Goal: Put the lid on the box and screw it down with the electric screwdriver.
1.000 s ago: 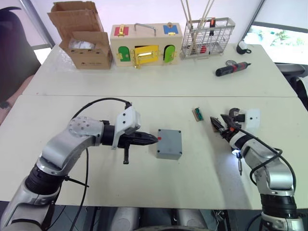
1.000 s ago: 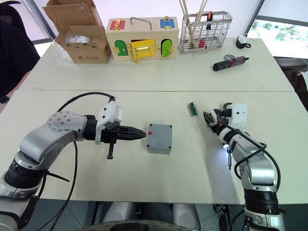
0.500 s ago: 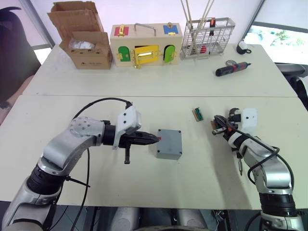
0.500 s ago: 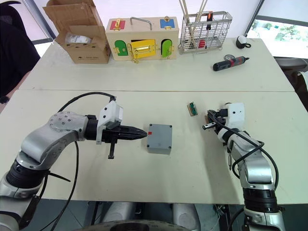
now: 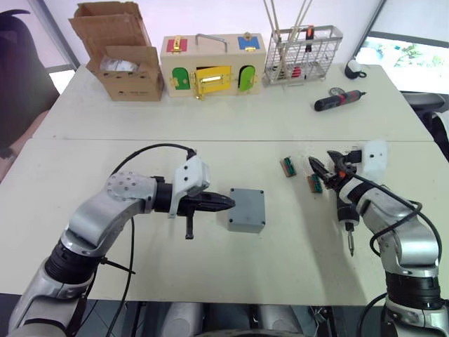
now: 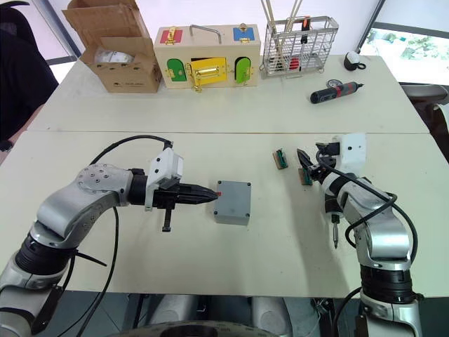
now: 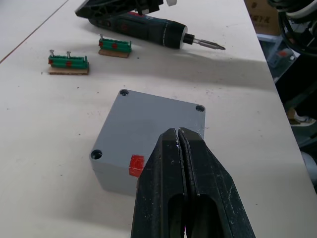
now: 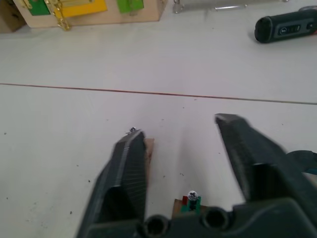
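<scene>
No words, brands or numbers can be read anywhere. The carton (image 5: 128, 64) at the far left of the table (image 5: 210, 112) carries a small dark line of print low on its front, too small to make out. The black-and-red screwdriver (image 8: 286, 29) has a few pale marks on its body, not legible. The box (image 7: 148, 140) bears only a plain red mark (image 7: 135, 165) on one side, with no writing on it.
</scene>
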